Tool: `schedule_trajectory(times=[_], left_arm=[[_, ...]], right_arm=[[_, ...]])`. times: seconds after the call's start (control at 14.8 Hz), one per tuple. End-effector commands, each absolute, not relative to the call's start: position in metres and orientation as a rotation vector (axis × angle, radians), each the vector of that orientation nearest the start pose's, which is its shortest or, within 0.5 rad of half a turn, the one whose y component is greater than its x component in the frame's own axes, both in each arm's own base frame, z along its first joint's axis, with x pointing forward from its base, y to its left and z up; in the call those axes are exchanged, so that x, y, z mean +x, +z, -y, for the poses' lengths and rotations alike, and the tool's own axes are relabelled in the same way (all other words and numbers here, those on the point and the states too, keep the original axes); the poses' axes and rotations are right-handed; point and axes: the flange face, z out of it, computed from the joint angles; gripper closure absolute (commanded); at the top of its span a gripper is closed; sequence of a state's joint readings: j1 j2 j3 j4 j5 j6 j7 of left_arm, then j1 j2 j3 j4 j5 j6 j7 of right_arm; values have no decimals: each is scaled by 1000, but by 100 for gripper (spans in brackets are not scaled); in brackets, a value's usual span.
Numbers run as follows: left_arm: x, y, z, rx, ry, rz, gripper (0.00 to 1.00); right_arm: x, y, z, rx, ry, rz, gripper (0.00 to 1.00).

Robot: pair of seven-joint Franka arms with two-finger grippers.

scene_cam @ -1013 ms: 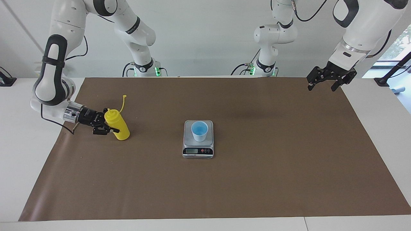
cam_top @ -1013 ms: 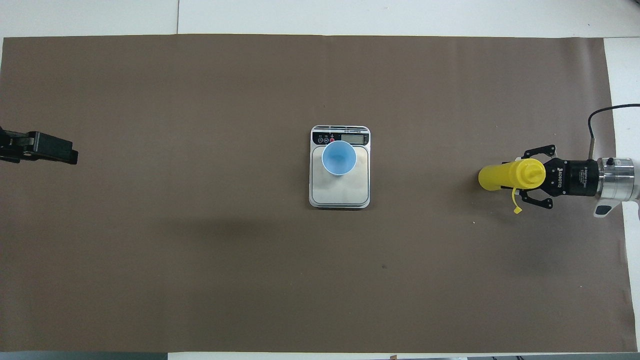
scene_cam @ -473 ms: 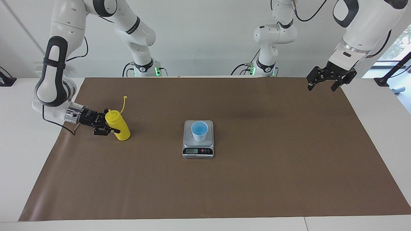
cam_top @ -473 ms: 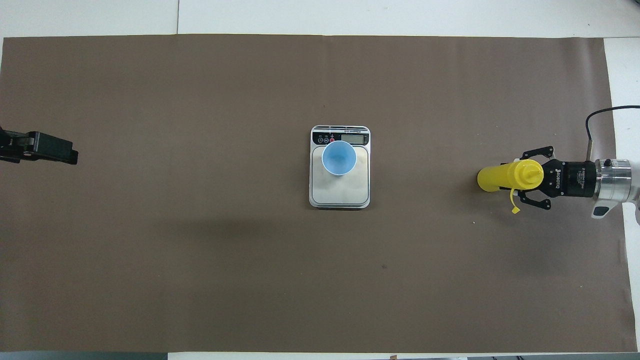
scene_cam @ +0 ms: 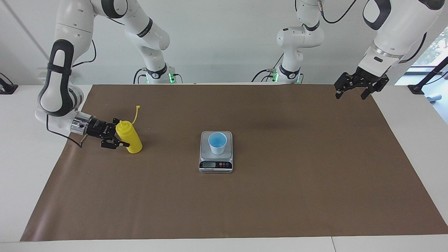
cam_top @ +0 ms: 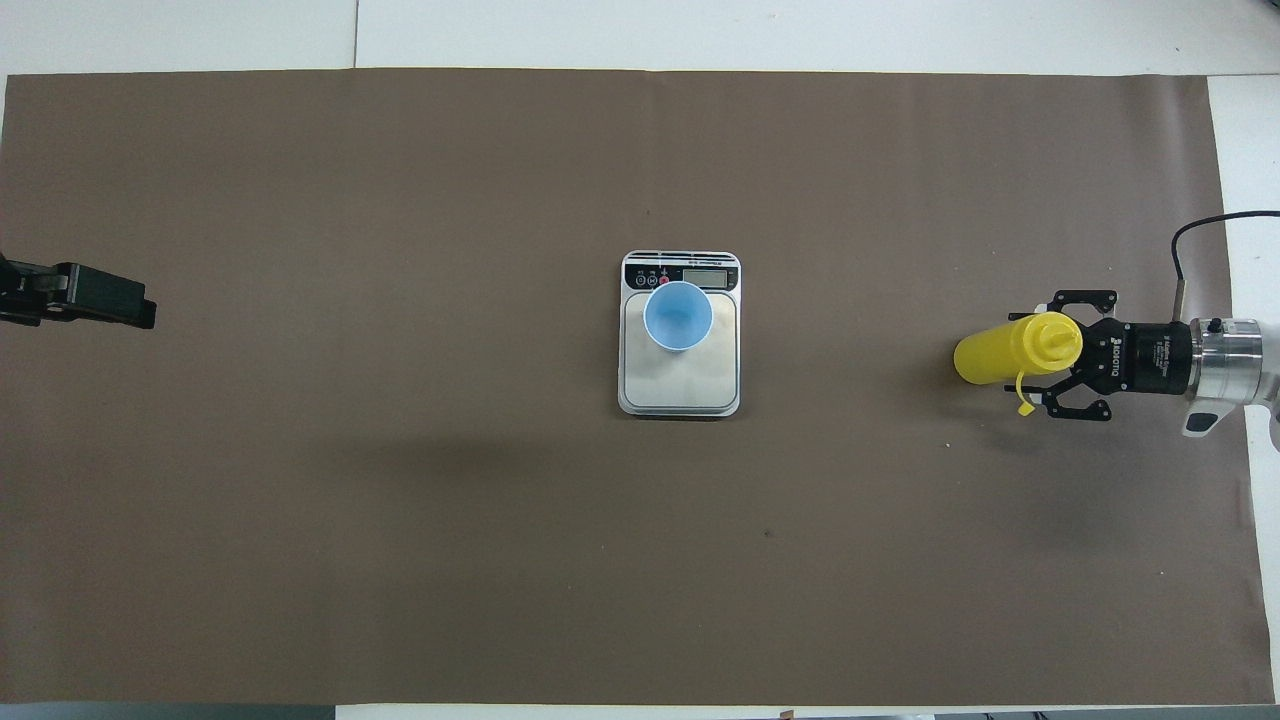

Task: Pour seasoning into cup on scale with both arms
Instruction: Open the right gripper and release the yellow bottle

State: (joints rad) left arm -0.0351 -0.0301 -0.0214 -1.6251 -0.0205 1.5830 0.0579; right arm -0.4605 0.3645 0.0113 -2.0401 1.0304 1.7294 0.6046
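You are looking at the seasoning (scene_cam: pixel 131 140) standing on its base at the middle left of the facing frame, toward the right arm's end of the tabletop (scene_cam: pixel 21 182), with its long axis running roughly upright and its cap strap sticking up beside the nozzle. The right gripper (scene_cam: pixel 119 133) is lying level at the bottle's upper body, reaching in from the frame's left edge; its fingers are standing apart, one on each side of the bottle, and you cannot tell whether either is touching it. The cup (scene_cam: pixel 217 142) is sitting upright on the scale (scene_cam: pixel 215 165) in the middle of the frame, well apart from the bottle, so the right arm is by far the nearer to the seasoning. The left gripper (scene_cam: pixel 353 89) is waiting at the upper right of the frame, over the corner of the brown mat (scene_cam: pixel 280 196), with its fingers apart and holding nothing. The mat is lying flat, and nothing is standing between bottle and scale, so a carry toward the cup is looking unobstructed.
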Motion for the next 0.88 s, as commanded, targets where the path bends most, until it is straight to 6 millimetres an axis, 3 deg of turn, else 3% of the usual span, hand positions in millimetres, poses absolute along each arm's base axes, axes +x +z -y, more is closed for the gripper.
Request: schedule_trajectory(times=[0.0, 0.27, 0.81], left_arm=[[543, 620, 31, -3171, 31, -185, 0], [543, 620, 31, -3171, 31, -185, 0], [543, 620, 31, -3171, 31, -185, 0]], right_arm=[[523, 265, 166, -1483, 793, -1542, 0], [518, 266, 171, -1486, 811, -1534, 0], [498, 268, 206, -1483, 832, -1553, 0]])
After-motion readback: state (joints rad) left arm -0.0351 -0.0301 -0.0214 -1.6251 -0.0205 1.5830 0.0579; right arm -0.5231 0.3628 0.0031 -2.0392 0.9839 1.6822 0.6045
